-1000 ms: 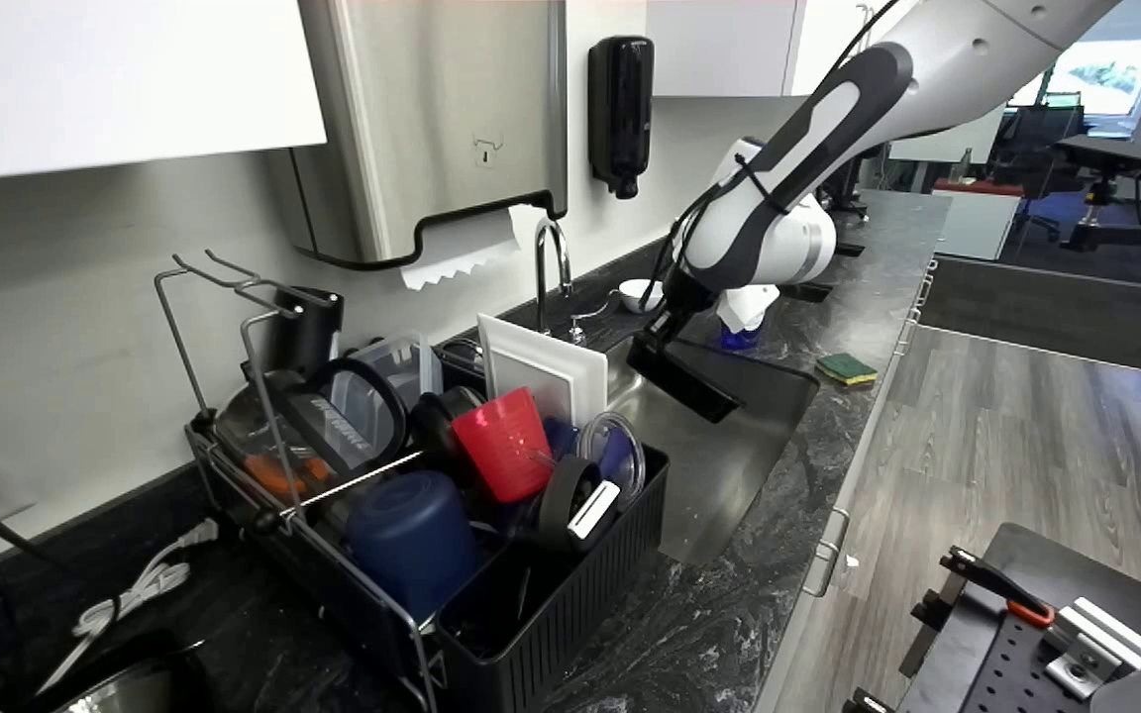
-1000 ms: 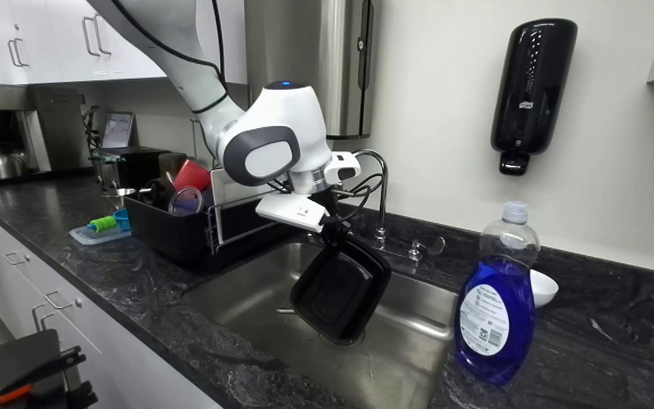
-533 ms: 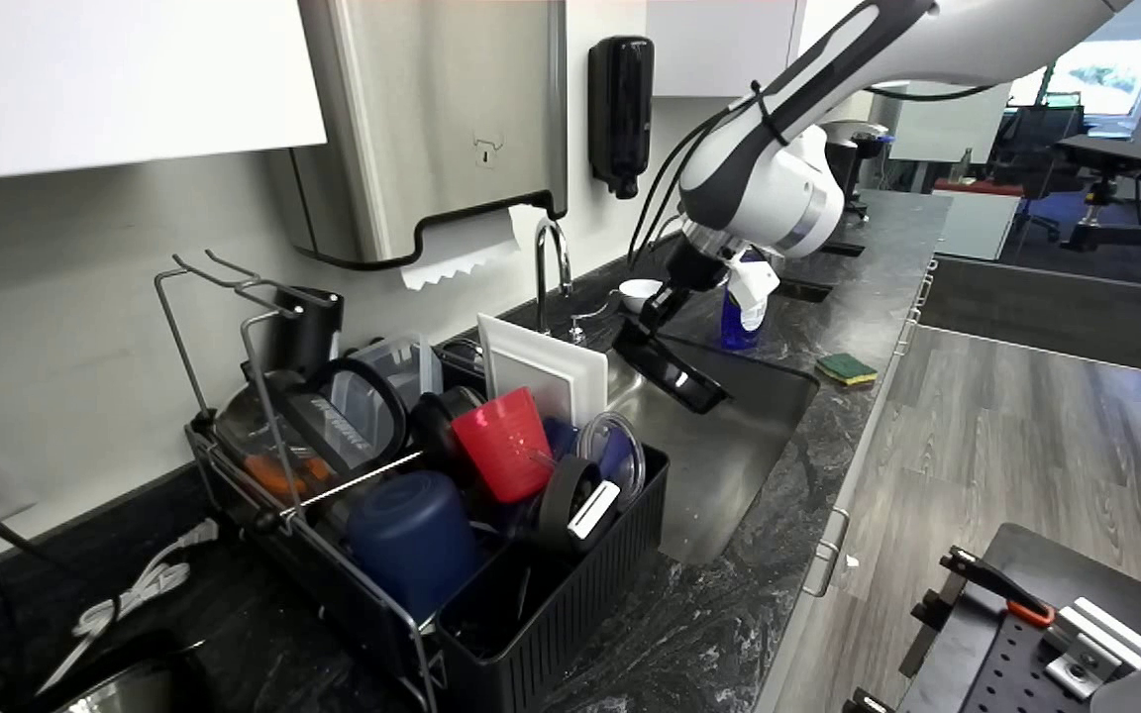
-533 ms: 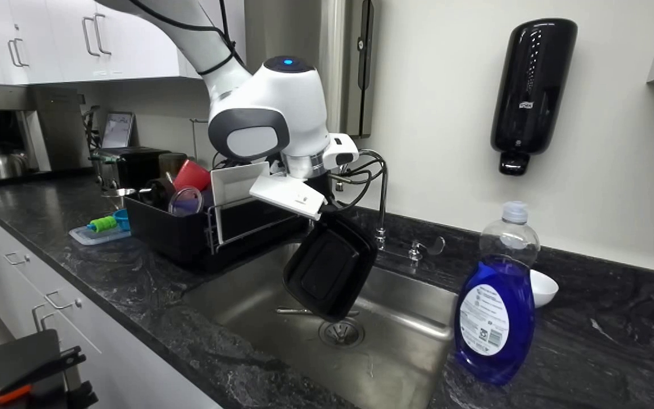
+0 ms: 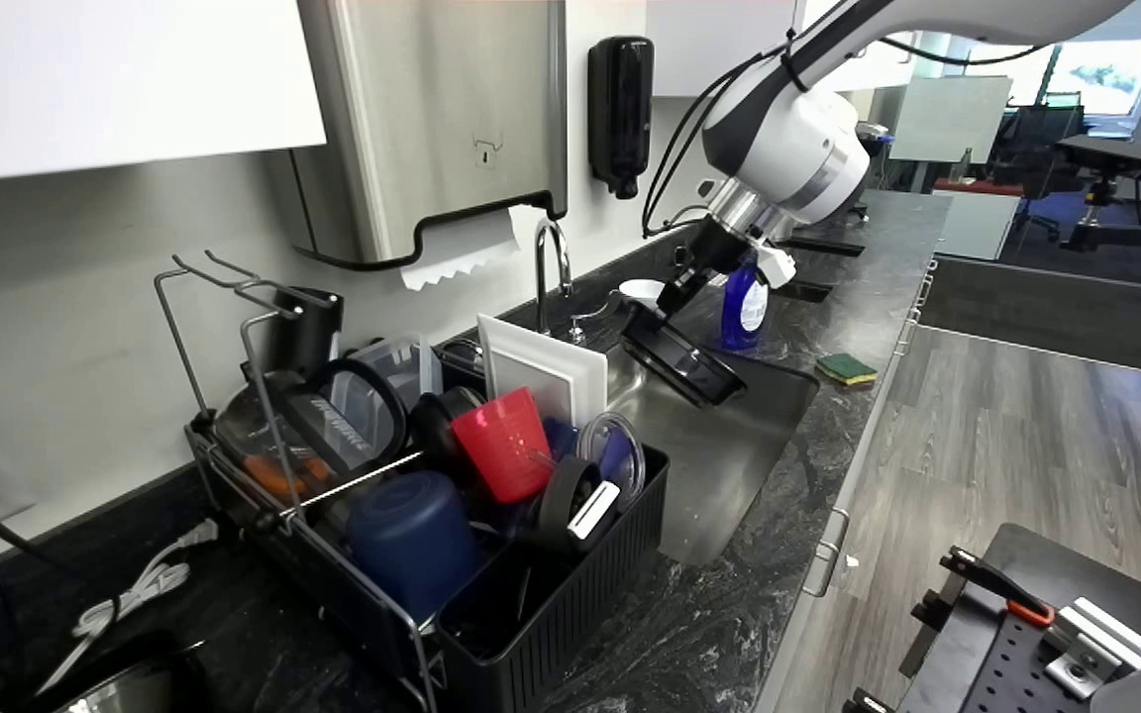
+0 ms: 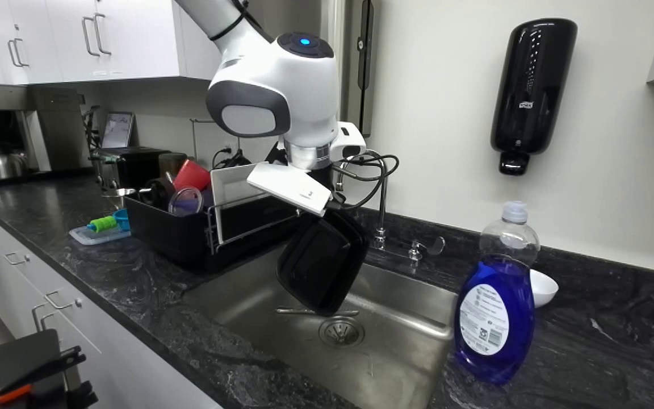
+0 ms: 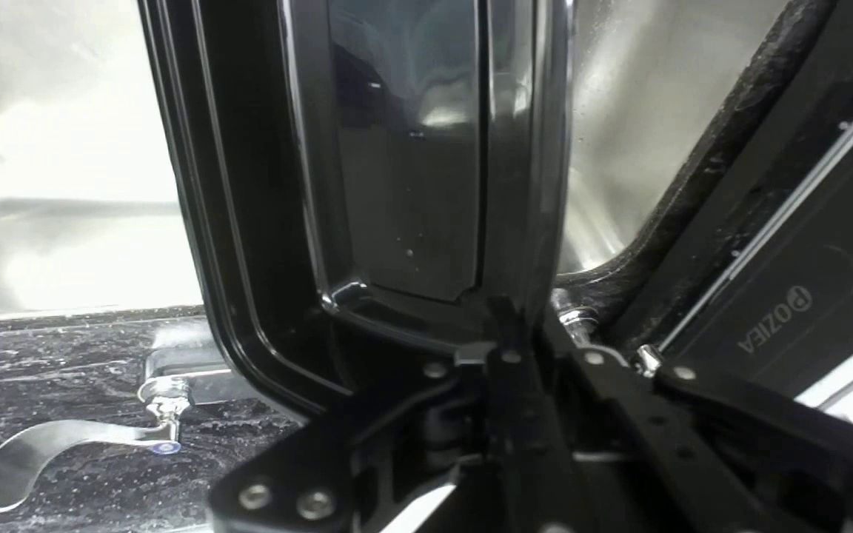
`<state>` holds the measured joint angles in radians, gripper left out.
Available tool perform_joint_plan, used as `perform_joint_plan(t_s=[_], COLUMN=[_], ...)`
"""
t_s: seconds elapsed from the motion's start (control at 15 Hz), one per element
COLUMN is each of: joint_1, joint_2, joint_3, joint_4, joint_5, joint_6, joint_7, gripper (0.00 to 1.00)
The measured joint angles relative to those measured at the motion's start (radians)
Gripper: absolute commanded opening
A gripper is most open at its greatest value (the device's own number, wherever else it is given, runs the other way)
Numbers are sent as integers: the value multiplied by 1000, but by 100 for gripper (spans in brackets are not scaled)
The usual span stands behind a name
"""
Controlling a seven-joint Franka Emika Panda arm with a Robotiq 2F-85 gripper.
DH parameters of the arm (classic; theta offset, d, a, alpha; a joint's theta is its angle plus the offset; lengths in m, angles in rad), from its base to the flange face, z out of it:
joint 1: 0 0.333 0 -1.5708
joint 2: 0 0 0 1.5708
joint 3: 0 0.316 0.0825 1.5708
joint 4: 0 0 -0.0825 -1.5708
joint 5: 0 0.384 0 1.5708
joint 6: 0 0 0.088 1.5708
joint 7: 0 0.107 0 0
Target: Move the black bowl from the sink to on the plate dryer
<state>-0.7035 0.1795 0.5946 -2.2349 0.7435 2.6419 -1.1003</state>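
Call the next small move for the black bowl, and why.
I'd probably lift the black bowl slightly before swinging it toward the plate dryer: the jaws grip its rim, but it hangs tilted over the sink, and a white dish stands at the dryer's sink end, so extra height may avoid a knock.

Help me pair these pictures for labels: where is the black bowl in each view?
In an exterior view: the black bowl hangs tilted, a little right of centre.
In an exterior view: the black bowl slants just below centre.
In the wrist view: the black bowl fills the upper middle, cut by the top edge.
Shared landmark: the metal sink, below the black bowl in both exterior views, showing beside it in the wrist view.
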Motion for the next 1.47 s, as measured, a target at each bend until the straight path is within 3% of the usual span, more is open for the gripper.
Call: perform_joint_plan(t_s=[0.2, 0.4, 0.67, 1.0, 1.47], joint_1=[138, 286, 408, 474, 496], joint_2=[-64, -112, -131, -117, -44], joint_3=[-168, -347, -506, -599, -639], joint_4=[6, 10, 31, 78, 185], joint_5=[98, 122, 122, 122, 130], joint_6=[-148, -295, -465, -619, -821], joint_7=[-61, -67, -67, -59, 4], gripper=[2, 2, 2, 2, 2])
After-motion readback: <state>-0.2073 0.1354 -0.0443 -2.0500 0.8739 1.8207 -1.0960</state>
